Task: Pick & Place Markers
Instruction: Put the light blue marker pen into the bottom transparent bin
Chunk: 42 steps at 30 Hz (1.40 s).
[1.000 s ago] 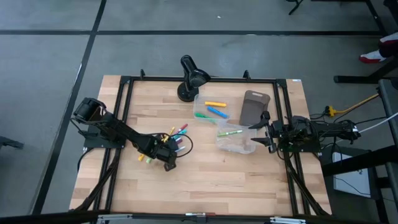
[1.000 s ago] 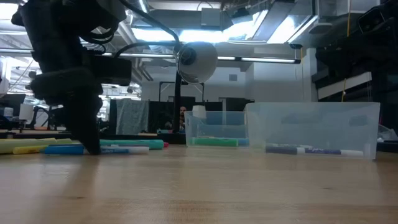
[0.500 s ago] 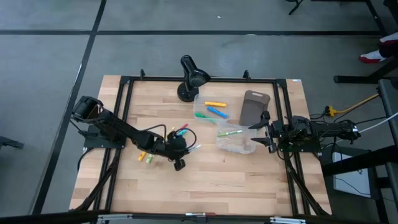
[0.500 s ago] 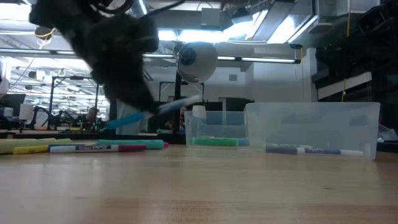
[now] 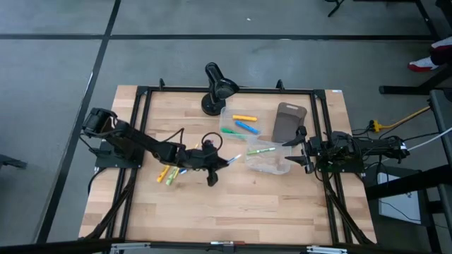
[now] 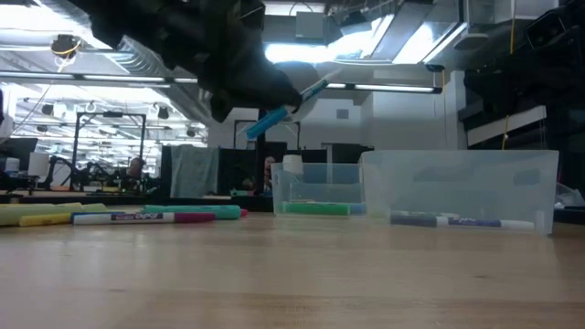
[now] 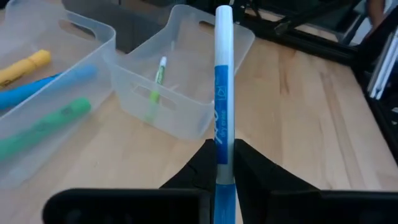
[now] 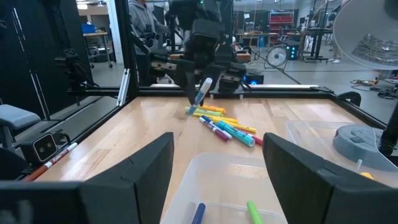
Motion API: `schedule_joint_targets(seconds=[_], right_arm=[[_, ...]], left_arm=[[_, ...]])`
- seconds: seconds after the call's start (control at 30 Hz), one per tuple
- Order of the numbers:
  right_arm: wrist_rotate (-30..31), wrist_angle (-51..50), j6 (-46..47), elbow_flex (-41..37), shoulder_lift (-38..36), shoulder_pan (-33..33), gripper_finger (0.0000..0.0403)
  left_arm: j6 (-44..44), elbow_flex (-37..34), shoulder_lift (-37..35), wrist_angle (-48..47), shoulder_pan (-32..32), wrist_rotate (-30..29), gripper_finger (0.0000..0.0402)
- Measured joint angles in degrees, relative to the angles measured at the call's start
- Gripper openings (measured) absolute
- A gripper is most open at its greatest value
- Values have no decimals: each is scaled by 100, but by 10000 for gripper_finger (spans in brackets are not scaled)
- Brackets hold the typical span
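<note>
Markers (image 5: 169, 174) are lying in a loose cluster on the wooden counter (image 5: 268, 197) at about nine o'clock of its centre, yellow, green, blue and pink ones showing side by side in the low view (image 6: 119, 216). One blue marker (image 7: 222, 93) is being held off the counter by the left gripper (image 5: 216, 162), whose jaws are clamped on its lower half; its white end is pointing toward three o'clock in the overhead view (image 5: 233, 159), and in the low view (image 6: 285, 108) it is hanging tilted, well above the wood. Just beyond that tip, toward three o'clock, a clear plastic bin (image 5: 282, 168) is sitting with a green marker (image 5: 261, 150) inside, and the right wrist view shows a blue one (image 8: 198, 213) beside the green (image 8: 256, 211). A second clear bin (image 5: 227, 113) at roughly twelve o'clock of the counter's centre is holding yellow (image 5: 244, 117), blue (image 5: 246, 128) and green (image 5: 230, 131) markers. A grey-brown tray (image 5: 289, 121) is lying between the bins and the three o'clock edge, and a black desk lamp (image 5: 216, 88) is standing at the twelve o'clock edge. The right gripper (image 5: 302, 151) is waiting at the three o'clock side, next to the nearer bin, its jaws spread wide and holding nothing.
</note>
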Motion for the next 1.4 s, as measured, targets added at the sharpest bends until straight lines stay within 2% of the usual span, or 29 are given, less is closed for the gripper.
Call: schedule_joint_targets(seconds=[0.27, 0.43, 0.8, 1.1, 1.4], right_arm=[[0, 1, 0, 0, 0, 0, 244], [0, 2, 0, 0, 0, -2, 244], [0, 2, 0, 0, -1, 0, 244], [-2, 2, 0, 0, 0, 0, 244], [-2, 0, 0, 0, 0, -2, 244]], left_arm=[[-101, 109, -2, -45, 420, 447, 30], [279, 454, -2, -196, 558, 631, 30], [926, 1122, 72, -857, 873, 634, 30], [1411, 2043, 843, -1581, 1050, 971, 30], [1791, 3253, 2100, -2173, 1212, 1592, 32]])
